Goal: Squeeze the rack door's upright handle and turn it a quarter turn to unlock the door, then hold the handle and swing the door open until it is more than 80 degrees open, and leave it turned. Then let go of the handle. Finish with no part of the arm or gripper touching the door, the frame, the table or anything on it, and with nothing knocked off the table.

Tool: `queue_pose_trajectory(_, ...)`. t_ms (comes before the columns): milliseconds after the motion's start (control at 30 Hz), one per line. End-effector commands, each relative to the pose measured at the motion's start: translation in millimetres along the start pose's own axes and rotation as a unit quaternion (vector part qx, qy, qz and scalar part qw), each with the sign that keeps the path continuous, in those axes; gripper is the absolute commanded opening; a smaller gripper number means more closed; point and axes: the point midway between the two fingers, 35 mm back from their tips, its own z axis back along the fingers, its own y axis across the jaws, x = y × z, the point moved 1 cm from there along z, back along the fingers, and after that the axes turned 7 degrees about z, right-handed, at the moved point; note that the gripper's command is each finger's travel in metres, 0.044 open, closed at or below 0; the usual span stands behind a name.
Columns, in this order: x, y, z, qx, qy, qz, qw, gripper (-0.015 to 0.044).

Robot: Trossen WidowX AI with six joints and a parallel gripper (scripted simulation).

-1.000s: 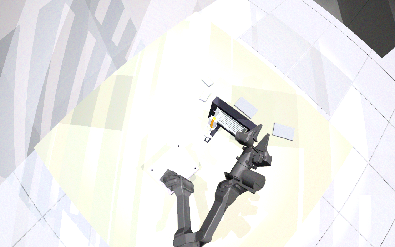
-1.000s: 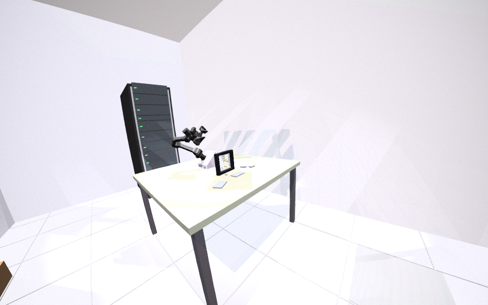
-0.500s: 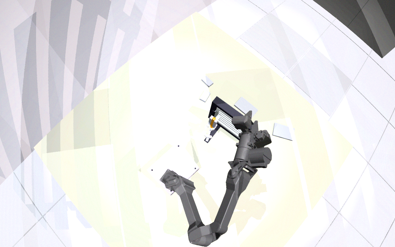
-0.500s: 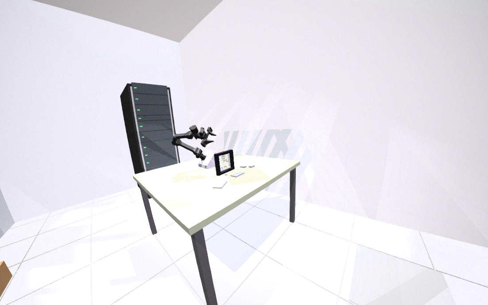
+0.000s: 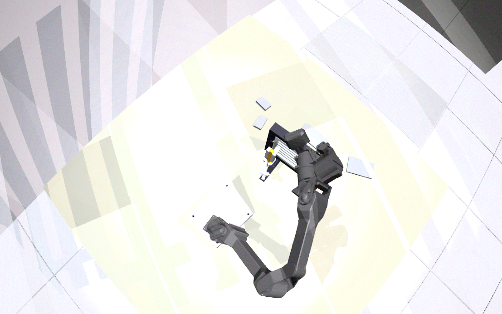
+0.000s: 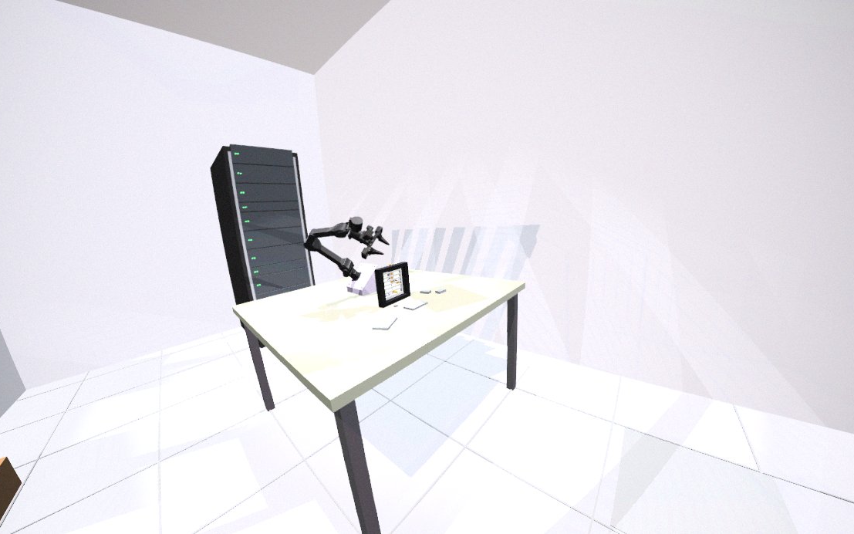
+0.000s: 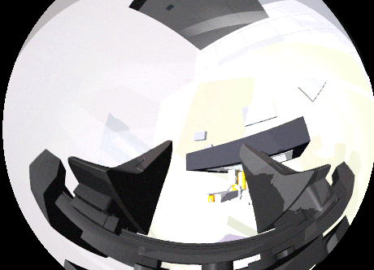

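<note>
White walls and a tiled floor surround this pale tabletop (image 5: 158, 175) (image 6: 376, 345). So the pincer (image 5: 310, 141) (image 6: 384, 247) (image 7: 207, 146) is spread, nothing pinched, hanging above the dark rack frame (image 5: 275, 126) (image 6: 382, 285) (image 7: 248, 143). In the wrist view, the orange-and-white bits show between its fingers, partly behind one; can't tell which is the handle. Loose flat pieces lie around the frame, well inside the edges.

A pale table (image 5: 100, 195) (image 6: 323, 358) under a black frame (image 5: 275, 126) (image 6: 383, 302) (image 7: 248, 142) and flat grey slabs (image 5: 359, 167) (image 6: 384, 323) (image 7: 261, 114).
</note>
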Motion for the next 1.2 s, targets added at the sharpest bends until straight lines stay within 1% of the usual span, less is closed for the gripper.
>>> queue_pose_trajectory(0, -8, 6, -10, -0.022, 0.051, 0.003, 0.998, 0.0289)
queue_pose_trajectory(267, -29, 14, -26, -0.066, 0.139, 0.021, 0.988, 0.0289)
queue_pose_trajectory(567, -52, 21, -37, -0.123, 0.227, 0.052, 0.965, 0.0289)
queue_pose_trajectory(867, -71, 26, -44, -0.186, 0.301, 0.094, 0.931, 0.0289)
queue_pose_trajectory(1167, -86, 31, -46, -0.252, 0.359, 0.145, 0.887, 0.0289)
